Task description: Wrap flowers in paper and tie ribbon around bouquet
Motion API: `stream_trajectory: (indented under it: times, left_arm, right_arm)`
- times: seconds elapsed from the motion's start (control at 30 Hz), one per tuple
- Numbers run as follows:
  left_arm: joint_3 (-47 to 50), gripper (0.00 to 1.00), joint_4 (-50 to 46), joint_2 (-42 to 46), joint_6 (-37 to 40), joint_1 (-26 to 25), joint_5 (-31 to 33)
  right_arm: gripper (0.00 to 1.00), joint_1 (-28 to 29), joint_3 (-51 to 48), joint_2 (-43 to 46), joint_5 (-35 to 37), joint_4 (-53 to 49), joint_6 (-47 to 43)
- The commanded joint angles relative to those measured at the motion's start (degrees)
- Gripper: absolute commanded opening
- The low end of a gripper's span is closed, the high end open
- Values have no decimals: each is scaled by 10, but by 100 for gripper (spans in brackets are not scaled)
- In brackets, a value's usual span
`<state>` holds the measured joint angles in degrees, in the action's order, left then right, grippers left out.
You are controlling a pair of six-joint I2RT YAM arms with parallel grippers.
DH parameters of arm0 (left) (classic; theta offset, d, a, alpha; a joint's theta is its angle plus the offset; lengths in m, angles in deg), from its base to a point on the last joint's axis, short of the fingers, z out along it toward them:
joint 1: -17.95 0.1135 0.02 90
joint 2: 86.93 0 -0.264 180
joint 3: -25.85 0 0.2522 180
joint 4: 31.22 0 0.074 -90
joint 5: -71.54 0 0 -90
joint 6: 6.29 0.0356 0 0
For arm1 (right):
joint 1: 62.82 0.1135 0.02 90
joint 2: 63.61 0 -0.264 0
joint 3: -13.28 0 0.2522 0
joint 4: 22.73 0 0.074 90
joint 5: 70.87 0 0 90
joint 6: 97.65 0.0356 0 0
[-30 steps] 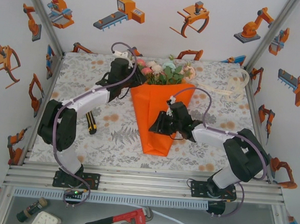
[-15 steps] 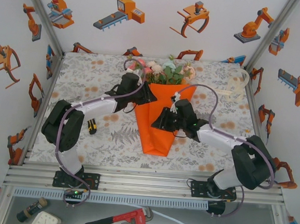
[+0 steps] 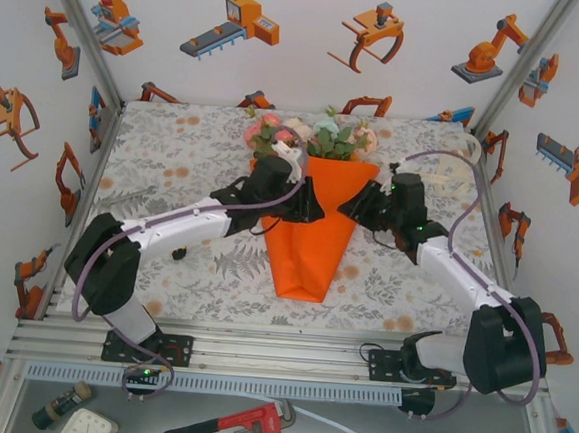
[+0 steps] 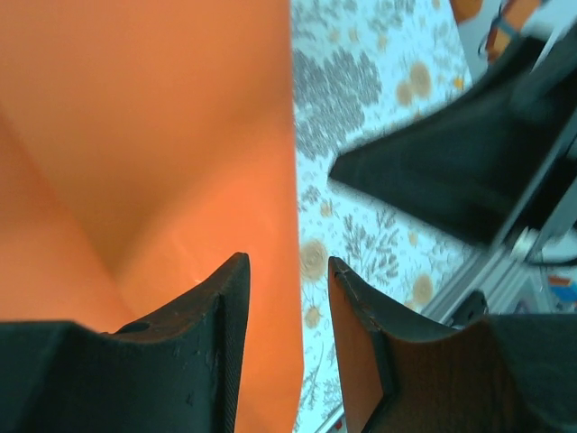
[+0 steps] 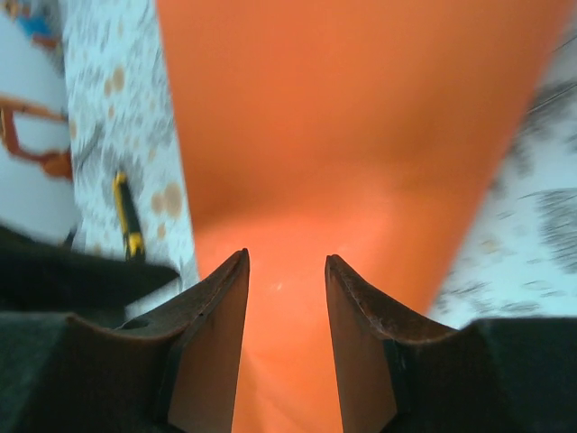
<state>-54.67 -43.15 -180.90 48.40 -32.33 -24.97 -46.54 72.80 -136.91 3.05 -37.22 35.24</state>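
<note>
you've got a yellow-and-black utility knife lying on the floral tablecloth (image 5: 99, 108), off to the left of the right claw (image 5: 287, 262).

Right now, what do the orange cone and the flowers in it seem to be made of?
The orange cone looks like stiff matte paper: flat faces, sharp fold lines. The flowers seem artificial, perhaps fabric or plastic; too small to be sure.

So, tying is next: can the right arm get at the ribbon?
Probably yes: the ribbon lies far right, beside the right arm, nothing between, but its open fingers face the paper.
</note>
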Motion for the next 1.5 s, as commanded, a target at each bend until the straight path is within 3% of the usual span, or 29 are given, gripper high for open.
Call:
stream_trajectory:
  times: [0.0, 0.2, 0.4, 0.53, 0.73, 0.97, 1.1, 1.23, 1.33, 1.47]
  left_arm:
    - [-17, 41, -43, -34, 23, -28, 3]
    - [36, 40, -49, -38, 27, -39, 27]
    - [111, 41, -31, -24, 12, -40, 37]
    - [145, 40, -6, -29, -13, -40, 40]
    - [161, 40, 10, -33, -27, -40, 46]
    - [166, 40, 22, -36, -41, -39, 41]
    - [164, 39, 18, -41, -43, -37, 50]
    - [157, 39, 18, -49, -45, -32, 47]
    - [155, 39, 16, -52, -45, -31, 50]
    - [158, 39, 18, -53, -46, -29, 50]
  right_arm:
    - [42, -72, 63, -17, 66, -55, -38]
    - [47, -173, 223, -190, 53, -116, -92]
    - [55, -236, 358, -326, 168, -190, -88]
    - [58, -289, 468, -423, 185, -253, -78]
    - [61, -335, 626, -564, 157, -302, -93]
    - [60, -346, 770, -676, 140, -335, -97]
    - [50, -346, 826, -717, 109, -360, -86]
    - [34, -345, 816, -711, 106, -356, -64]
    - [27, -343, 804, -691, 109, -356, -58]
    - [0, -339, 778, -654, 105, -336, -66]
